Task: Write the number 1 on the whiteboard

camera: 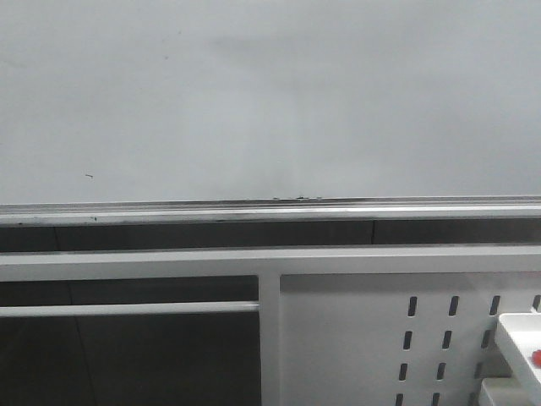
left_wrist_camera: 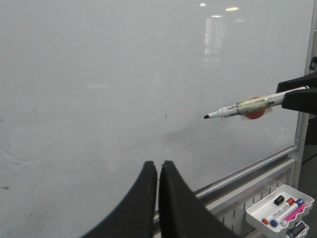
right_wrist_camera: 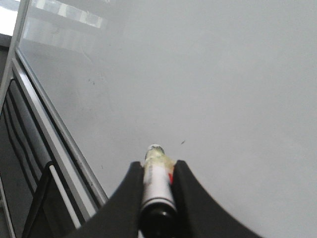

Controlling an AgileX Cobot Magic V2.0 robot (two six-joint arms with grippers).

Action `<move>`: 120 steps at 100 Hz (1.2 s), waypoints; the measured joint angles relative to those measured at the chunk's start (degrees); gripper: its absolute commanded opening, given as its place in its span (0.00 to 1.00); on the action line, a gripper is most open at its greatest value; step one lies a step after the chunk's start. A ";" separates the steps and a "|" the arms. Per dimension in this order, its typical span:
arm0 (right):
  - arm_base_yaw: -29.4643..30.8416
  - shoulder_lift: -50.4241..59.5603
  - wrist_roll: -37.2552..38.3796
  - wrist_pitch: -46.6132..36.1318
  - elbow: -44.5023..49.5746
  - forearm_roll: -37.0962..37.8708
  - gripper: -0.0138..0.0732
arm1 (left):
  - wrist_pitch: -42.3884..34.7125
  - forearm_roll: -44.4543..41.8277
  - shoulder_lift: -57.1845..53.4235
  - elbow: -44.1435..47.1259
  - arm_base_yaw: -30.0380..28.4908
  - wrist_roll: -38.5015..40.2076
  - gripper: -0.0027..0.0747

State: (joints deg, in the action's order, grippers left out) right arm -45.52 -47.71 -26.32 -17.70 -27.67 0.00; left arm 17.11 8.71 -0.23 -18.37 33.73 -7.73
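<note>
The right end effector (right_wrist_camera: 157, 193) is clamped on a marker pen (right_wrist_camera: 157, 186), whose barrel sits squeezed between the two black fingers with the capless tip pointing at the whiteboard (right_wrist_camera: 208, 74). In the left wrist view that pen (left_wrist_camera: 247, 106) reaches in from the side, its black tip just short of the board's surface, so far as can be judged; whether it touches cannot be told. The left end effector (left_wrist_camera: 158, 171) has its fingers pressed together on nothing and is aimed at the same board. Below the board's silver rail (camera: 270, 210) is a white slotted panel (camera: 372, 338), and beside that a small tray (left_wrist_camera: 281, 204) of spare markers.

No stroke of the number 1 shows on the board anywhere; only a few faint specks mark it. The step in hand looks like the approach before writing. The next move likely calls for bringing the tip squarely onto the board well above the rail, then drawing one steady downward line under light, even pressure.
</note>
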 measured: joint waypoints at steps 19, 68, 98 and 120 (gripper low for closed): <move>0.00 -4.82 0.00 -3.86 0.00 0.00 0.08 | 0.00 0.00 0.00 0.00 0.00 0.00 0.01; 6.17 -11.50 -0.23 -13.25 0.00 -2.50 0.08 | -0.71 0.00 0.00 0.00 0.00 0.00 0.01; 7.65 -11.50 -0.23 -13.60 0.00 -2.40 0.08 | -1.21 0.00 0.00 0.00 0.00 0.00 0.01; 7.65 -11.50 -0.62 -13.60 0.00 -2.92 0.08 | -1.21 0.00 0.00 0.00 0.00 0.00 0.01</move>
State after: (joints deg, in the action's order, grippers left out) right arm -37.87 -59.21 -26.94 -31.30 -27.67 -2.92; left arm 15.90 8.71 -0.23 -18.37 33.73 -7.73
